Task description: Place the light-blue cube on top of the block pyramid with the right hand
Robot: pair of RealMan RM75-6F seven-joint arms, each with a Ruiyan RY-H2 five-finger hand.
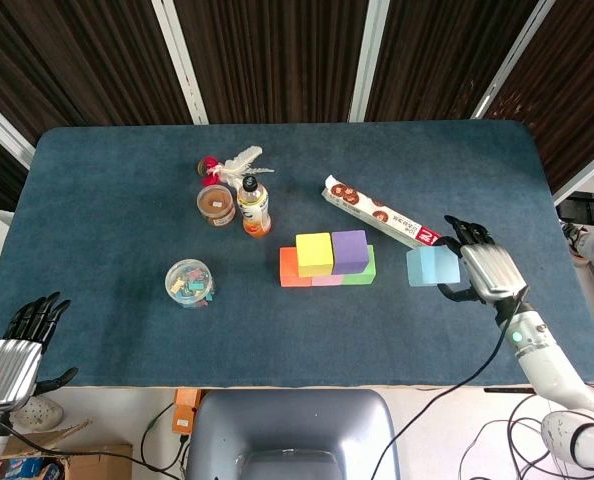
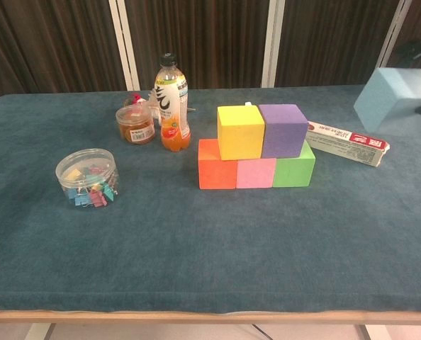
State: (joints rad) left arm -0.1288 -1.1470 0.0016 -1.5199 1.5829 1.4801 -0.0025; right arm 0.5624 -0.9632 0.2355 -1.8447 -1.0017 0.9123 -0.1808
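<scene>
My right hand [image 1: 482, 268] grips the light-blue cube [image 1: 432, 266] and holds it in the air, right of the block pyramid. In the chest view the light-blue cube [image 2: 395, 101] hangs high at the right edge, above the biscuit box, and the hand is mostly cut off there. The pyramid has an orange block [image 2: 217, 173], a pink block [image 2: 256, 173] and a green block [image 2: 293, 167] below, with a yellow block [image 2: 240, 132] and a purple block [image 2: 283, 129] on them. My left hand [image 1: 17, 345] hangs off the table's near left corner, fingers spread, empty.
A long biscuit box [image 1: 382, 216] lies behind and right of the pyramid, under the raised cube. A juice bottle [image 2: 171, 104], a small brown jar [image 2: 135, 124] and a red-and-white trinket [image 1: 227, 165] stand at back left. A clear tub of clips [image 2: 87, 177] sits front left.
</scene>
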